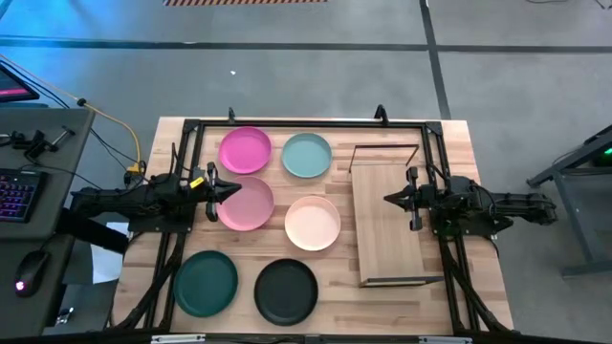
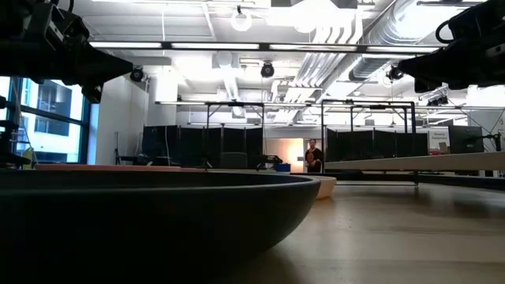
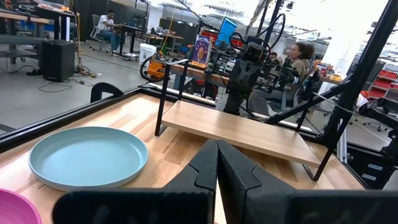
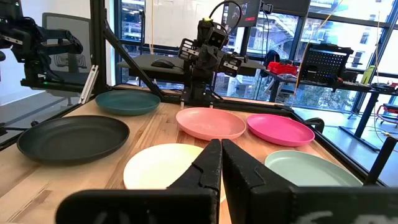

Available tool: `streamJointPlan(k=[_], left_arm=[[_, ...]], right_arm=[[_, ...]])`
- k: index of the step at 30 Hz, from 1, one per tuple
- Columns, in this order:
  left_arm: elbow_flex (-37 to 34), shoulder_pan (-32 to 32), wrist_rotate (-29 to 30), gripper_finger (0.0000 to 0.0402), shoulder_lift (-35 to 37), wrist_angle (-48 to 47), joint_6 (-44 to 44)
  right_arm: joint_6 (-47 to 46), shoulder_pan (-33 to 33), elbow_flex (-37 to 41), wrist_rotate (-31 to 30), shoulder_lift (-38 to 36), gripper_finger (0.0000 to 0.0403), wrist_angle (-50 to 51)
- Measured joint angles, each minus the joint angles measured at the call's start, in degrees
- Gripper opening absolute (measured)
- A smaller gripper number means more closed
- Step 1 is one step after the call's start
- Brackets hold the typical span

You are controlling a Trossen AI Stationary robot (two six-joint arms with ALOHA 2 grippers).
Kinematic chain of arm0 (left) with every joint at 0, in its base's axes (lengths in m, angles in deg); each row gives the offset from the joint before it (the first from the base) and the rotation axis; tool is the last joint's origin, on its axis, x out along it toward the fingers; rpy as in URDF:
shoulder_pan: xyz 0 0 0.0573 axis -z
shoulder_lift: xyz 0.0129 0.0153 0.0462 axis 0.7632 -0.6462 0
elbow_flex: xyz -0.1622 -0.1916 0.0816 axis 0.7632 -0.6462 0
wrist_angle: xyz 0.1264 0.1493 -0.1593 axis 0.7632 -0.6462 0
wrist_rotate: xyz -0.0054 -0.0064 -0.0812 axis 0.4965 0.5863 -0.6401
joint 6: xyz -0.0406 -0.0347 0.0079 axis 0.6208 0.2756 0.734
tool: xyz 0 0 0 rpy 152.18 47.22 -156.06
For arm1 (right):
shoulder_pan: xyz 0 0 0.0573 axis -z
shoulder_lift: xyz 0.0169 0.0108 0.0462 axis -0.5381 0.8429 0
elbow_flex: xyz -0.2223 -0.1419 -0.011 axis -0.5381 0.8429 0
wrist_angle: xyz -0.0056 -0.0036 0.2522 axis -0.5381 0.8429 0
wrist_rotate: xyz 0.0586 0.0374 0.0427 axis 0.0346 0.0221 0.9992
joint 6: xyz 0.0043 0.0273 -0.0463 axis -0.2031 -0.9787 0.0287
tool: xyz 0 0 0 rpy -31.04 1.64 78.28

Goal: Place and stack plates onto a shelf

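Overhead, six plates beside shelf; low view apparently plate-blocked.

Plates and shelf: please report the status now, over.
Left gripper shut, empty, over light pink plate edge. Right gripper shut, empty, above shelf. All six plates on table, shelf bare. Nothing in the way.

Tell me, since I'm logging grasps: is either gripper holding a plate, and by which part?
Nothing is held. The left gripper and right gripper are both shut on nothing; all six plates lie on the table.
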Motion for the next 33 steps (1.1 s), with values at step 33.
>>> streamJointPlan(k=[33], left_arm=[[0.00, -0.02, 0.00, 0.0000, 0.01, 0.00, -0.01]], right_arm=[[-51.99, -0.41, 0.01, -2.52, 0.00, 0.0000, -20.04]])
